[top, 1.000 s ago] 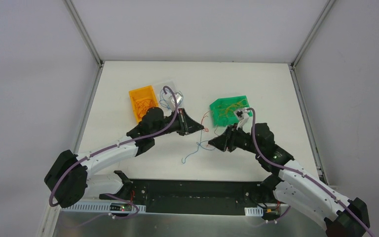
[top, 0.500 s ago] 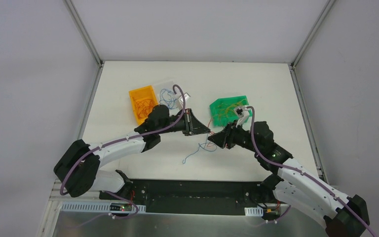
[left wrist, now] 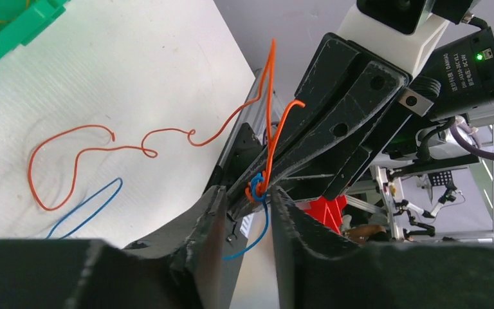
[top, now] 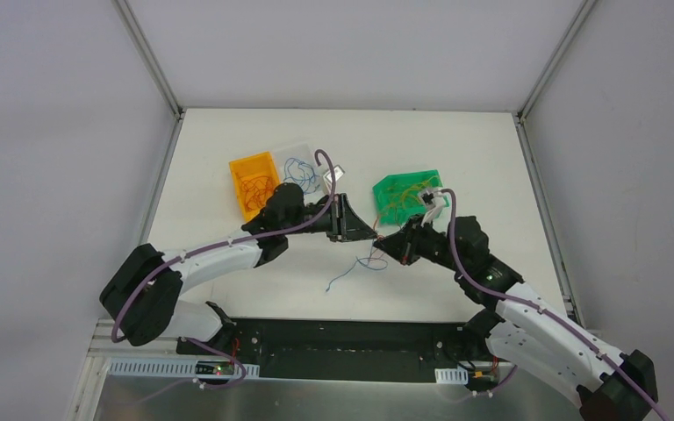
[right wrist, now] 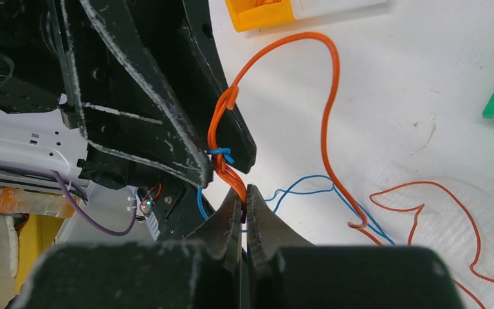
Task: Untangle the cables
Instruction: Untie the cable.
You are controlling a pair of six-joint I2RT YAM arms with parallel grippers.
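The cables are thin orange and blue wires. A loose bunch [top: 369, 260] lies on the white table [top: 228, 140] below the two gripper tips, which meet nose to nose at mid-table. My right gripper [right wrist: 245, 193] is shut on a doubled orange cable [right wrist: 230, 174] that rises into a small orange-and-blue knot [left wrist: 257, 188]. That knot sits at the tips of my left gripper [left wrist: 247, 196], whose jaws stand slightly apart around it, with a blue strand [left wrist: 264, 232] hanging down through the gap. More orange cable [left wrist: 71, 151] and blue cable [right wrist: 309, 187] trail over the table.
An orange bin [top: 254, 184] with orange wires and a clear bin [top: 303, 167] with blue wires stand at the back left. A green bin [top: 408, 195] with yellowish wires stands behind the right gripper. White walls enclose the table.
The left arm edged right, bringing its tips a little closer to the right gripper. The right gripper closed on the orange cable. The left jaws have parted slightly.
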